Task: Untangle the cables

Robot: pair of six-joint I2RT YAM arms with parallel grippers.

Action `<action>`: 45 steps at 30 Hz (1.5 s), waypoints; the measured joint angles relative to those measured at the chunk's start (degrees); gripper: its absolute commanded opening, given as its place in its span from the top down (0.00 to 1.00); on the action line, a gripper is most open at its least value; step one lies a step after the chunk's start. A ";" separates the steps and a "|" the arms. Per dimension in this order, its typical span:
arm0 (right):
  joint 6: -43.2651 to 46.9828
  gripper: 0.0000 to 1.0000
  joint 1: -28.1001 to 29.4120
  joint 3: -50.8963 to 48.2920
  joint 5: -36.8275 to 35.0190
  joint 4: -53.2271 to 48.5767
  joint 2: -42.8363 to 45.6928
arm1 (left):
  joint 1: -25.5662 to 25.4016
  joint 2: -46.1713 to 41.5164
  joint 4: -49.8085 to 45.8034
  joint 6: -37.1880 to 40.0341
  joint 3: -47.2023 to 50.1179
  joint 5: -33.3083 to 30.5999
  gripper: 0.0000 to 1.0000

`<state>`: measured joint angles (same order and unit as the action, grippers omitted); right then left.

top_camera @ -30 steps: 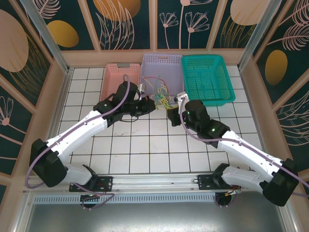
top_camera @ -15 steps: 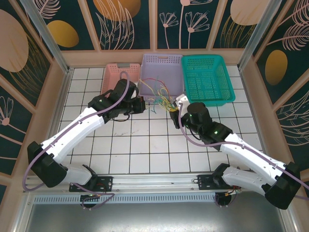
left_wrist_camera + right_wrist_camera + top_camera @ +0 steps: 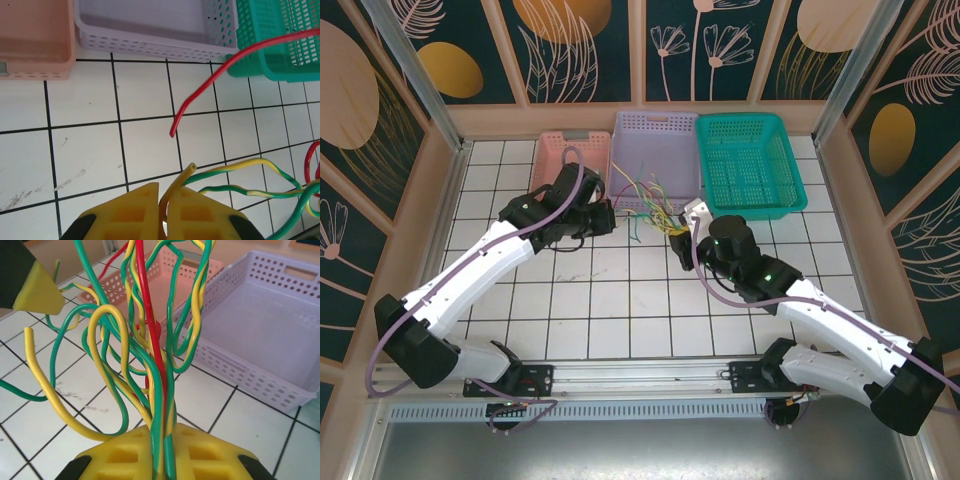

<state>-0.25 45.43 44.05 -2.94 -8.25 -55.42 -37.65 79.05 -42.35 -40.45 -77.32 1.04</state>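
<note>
The cables (image 3: 651,203) are a tangle of yellow, green and red wires hanging between my two grippers, just in front of the lilac basket. My left gripper (image 3: 612,216) is shut on the end of one yellow cable (image 3: 186,176), whose tip pokes out past the yellow fingers (image 3: 135,210). A red cable (image 3: 215,77) and green-yellow cables (image 3: 245,167) hang loose to its right. My right gripper (image 3: 162,440) is shut on a bundle of green, yellow and red cables (image 3: 150,355) that rise and loop above it, with the left fingertip (image 3: 37,290) to the upper left.
Three baskets stand in a row at the back of the tiled floor: pink (image 3: 552,150), lilac (image 3: 655,125) and teal (image 3: 750,125). Side walls close in the cell on both sides. The white tiles in front of the grippers are bare.
My left gripper has drawn back to the left, away from the right gripper, with the yellow cable in it. The right gripper has shifted slightly toward the near side and keeps its bundle.
</note>
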 measured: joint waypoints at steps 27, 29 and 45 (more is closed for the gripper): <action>-12.00 1.00 -1.95 -5.25 3.28 -5.86 1.20 | 5.60 -13.16 27.98 -32.92 28.79 18.80 0.28; -12.44 1.00 -1.95 -5.25 3.69 -5.16 0.13 | 4.87 -13.16 30.05 -34.95 28.79 19.43 0.29; -14.73 1.00 -1.95 -5.27 7.50 -3.61 -1.01 | 5.55 -8.81 32.28 -37.00 27.45 16.24 1.00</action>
<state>-14.98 43.48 38.79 4.56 -11.86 -56.42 -32.10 70.24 -10.07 -77.45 -49.87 17.28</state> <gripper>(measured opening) 0.121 0.051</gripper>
